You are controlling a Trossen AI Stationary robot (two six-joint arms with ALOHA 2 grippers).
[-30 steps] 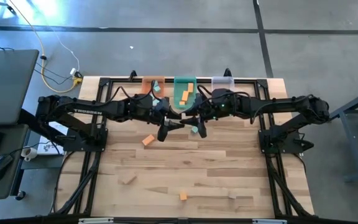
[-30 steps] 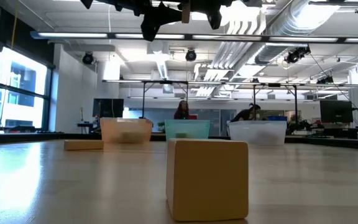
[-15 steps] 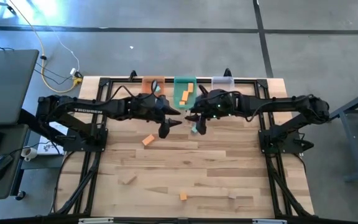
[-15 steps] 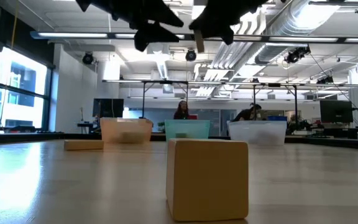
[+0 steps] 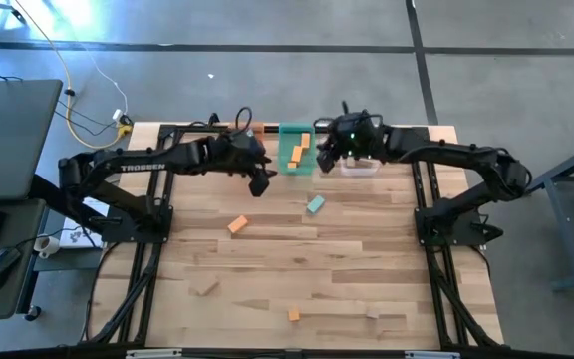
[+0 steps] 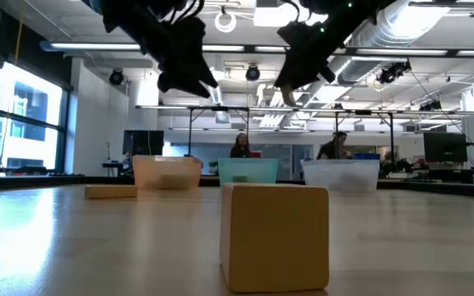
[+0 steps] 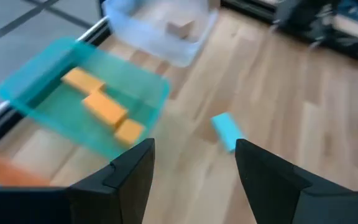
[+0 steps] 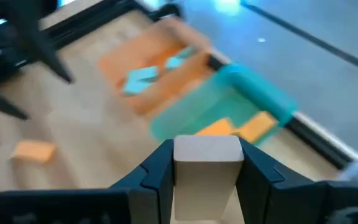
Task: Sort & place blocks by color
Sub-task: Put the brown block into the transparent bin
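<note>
The right gripper (image 5: 329,158) is raised at upper centre of the high view, between the green tray (image 5: 296,150) and the clear tray (image 5: 359,164), clamping a tan block (image 8: 207,163) whose long axis runs across the fingers. The left gripper (image 5: 259,185), empty with fingers spread, hangs left of the green tray. A teal block (image 5: 315,204) lies flat on the table (image 5: 367,269) at centre frame, long axis diagonal.
</note>
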